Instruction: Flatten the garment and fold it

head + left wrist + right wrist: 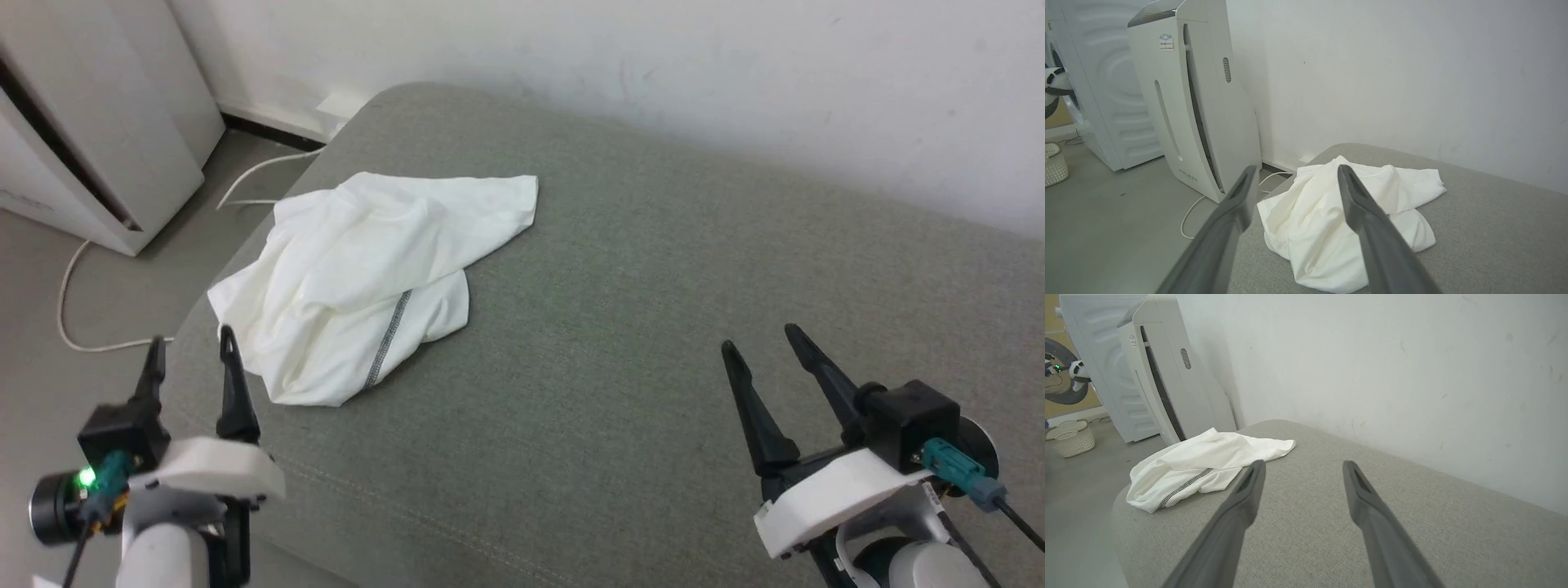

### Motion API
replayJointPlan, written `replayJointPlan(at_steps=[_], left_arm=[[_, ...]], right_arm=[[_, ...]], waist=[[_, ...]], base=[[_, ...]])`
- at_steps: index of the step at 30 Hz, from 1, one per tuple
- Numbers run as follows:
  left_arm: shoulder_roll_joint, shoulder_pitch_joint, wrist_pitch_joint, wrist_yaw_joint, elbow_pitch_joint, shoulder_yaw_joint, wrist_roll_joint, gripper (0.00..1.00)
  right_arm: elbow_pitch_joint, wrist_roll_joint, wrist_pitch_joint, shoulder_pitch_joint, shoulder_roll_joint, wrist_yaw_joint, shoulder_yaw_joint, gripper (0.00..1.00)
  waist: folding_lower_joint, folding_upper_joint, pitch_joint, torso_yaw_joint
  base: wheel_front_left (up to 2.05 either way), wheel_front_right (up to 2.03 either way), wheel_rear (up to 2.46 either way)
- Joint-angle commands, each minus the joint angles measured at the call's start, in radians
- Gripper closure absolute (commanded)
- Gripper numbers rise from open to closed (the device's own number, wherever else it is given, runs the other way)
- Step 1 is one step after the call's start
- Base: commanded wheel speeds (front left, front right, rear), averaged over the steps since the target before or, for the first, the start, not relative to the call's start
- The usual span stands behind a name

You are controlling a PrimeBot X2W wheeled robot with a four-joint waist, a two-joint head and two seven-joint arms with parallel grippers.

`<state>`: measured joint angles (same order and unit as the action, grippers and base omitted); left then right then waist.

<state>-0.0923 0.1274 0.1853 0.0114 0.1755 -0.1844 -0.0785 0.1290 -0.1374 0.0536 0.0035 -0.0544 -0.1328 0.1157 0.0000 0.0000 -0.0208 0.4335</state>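
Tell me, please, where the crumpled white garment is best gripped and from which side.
Probably the pointed corner of the garment that sticks out toward the wall, approached from the robot's right over the bare cushion: it lies flat, clear of the bunched folds.

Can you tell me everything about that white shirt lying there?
The garment is white and looks like thin, soft cloth. It lies crumpled in a loose heap, with a grey zigzag-stitched seam showing on its near side. It rests by the left edge of the grey cushion. The open left pincer hovers close beside it, apparently not touching.
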Motion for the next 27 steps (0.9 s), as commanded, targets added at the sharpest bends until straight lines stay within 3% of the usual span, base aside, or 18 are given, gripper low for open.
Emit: replayJointPlan(at_steps=[1,7,16,21,27], left_arm=[[-0.012,0.04,0.01,-0.007,0.014,-0.008,-0.012,0.0],[-0.052,0.196,0.013,-0.031,0.107,-0.001,-0.024,0.0],[-0.148,0.46,-0.082,-0.079,0.326,0.01,-0.052,0.0],[-0.203,0.601,-0.182,-0.104,0.498,0.015,-0.083,0.0],[-0.251,0.725,-0.385,-0.129,0.713,0.028,-0.145,0.0]], right_arm=[[0.01,-0.01,0.008,-0.016,-0.001,0.002,0.005,0.0],[0.022,-0.016,0.028,-0.037,-0.009,0.002,0.019,0.0],[0.046,-0.009,0.072,-0.094,-0.031,0.002,0.058,0.0],[0.067,0.006,0.099,-0.137,-0.054,0.002,0.079,0.0],[0.092,0.023,0.126,-0.172,-0.084,0.002,0.095,0.0]], waist=[[0.0,0.0,-0.012,0.009],[0.0,0.0,-0.049,0.014],[0.0,0.0,-0.142,-0.033],[0.0,0.0,-0.221,-0.078],[0.0,0.0,-0.301,-0.117]], base=[[0.0,0.0,0.0],[0.0,0.0,0.0],[0.0,0.0,0.0],[0.0,0.0,0.0],[0.0,0.0,0.0]])
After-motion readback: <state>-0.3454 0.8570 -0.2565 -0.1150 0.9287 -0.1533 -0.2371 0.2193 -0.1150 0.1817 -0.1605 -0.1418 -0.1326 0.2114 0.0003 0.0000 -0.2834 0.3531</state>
